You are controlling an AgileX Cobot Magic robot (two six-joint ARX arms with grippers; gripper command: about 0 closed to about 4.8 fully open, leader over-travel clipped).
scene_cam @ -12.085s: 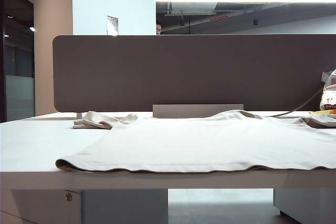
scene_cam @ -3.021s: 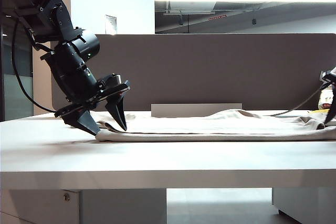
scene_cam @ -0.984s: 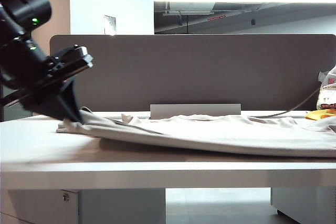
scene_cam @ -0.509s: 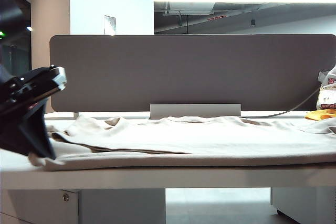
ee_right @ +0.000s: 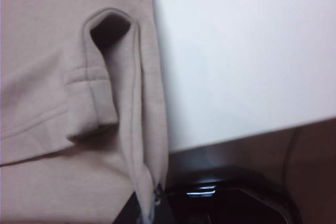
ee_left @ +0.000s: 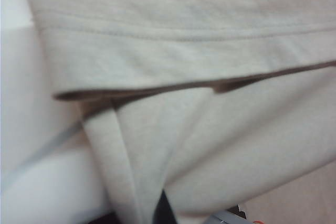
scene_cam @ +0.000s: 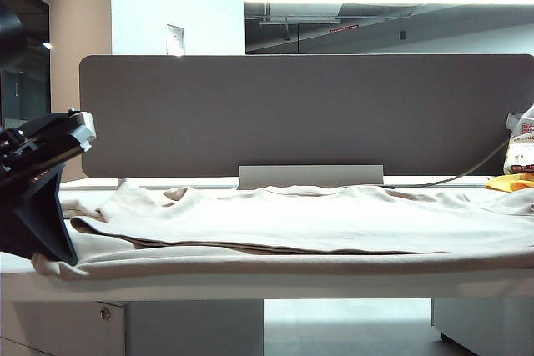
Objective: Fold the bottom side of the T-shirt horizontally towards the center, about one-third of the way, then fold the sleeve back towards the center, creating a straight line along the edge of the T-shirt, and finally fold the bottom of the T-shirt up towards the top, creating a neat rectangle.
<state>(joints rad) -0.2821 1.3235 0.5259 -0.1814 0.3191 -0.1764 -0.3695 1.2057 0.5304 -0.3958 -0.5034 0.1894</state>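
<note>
The beige T-shirt (scene_cam: 317, 223) lies across the table in two layers, and its lower layer reaches the front edge. My left gripper (scene_cam: 57, 252) is at the table's front left corner, shut on the shirt's edge. In the left wrist view a fold of the T-shirt (ee_left: 210, 145) runs down into the left gripper (ee_left: 157, 211), whose jaws are closed on it. In the right wrist view a narrow fold of the T-shirt (ee_right: 52, 51) is pinched in the shut right gripper (ee_right: 149, 208), just off the table's edge. The right gripper is outside the exterior view.
A grey divider panel (scene_cam: 309, 114) stands along the back of the white table (scene_cam: 250, 285), with a low grey block (scene_cam: 310, 177) in front of it. A yellow item (scene_cam: 511, 182) and a white bag (scene_cam: 524, 147) sit at the back right.
My left gripper has come down and forward to the front left corner, still pinching the shirt. The shirt has been dragged toward the table's front edge.
</note>
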